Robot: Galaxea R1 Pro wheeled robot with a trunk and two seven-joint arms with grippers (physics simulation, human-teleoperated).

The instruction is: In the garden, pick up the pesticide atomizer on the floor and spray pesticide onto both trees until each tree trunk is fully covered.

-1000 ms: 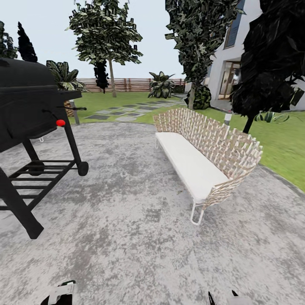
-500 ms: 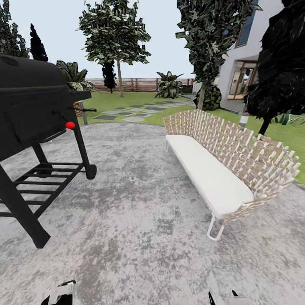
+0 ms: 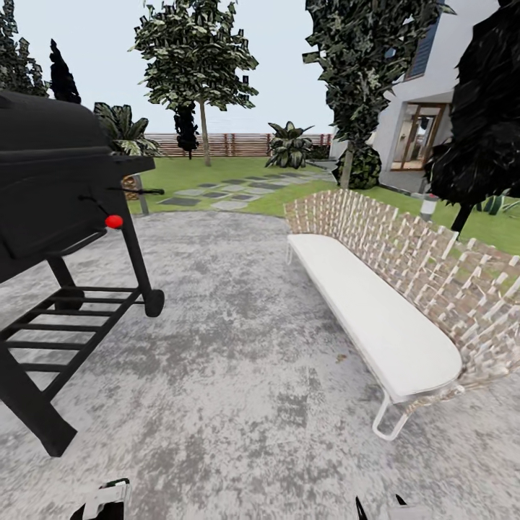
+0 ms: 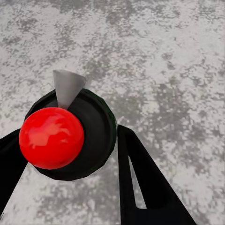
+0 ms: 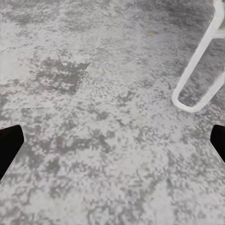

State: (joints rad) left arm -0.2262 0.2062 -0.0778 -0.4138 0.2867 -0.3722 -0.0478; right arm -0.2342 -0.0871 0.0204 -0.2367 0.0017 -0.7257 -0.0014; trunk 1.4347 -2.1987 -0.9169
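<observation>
Your view slid forward over the last second: the black grill [image 3: 58, 238] and the woven bench [image 3: 404, 289] both loomed larger and lower, so you were rolling across the grey patio [image 3: 238, 375] toward the garden [image 3: 188, 173], not moving anything; the two trees [image 3: 195, 65] stood far ahead on the lawn, so spraying was, by my reading, some way off; the left wrist view gave what the head view lacked: the left tool [image 4: 70, 154] was clenched on the pesticide atomizer [image 4: 68, 133], red ball on top, grey nozzle forward; the right tool [image 5: 112, 143] was spread wide and held nothing, over paving near the bench's white leg [image 5: 199, 65].
</observation>
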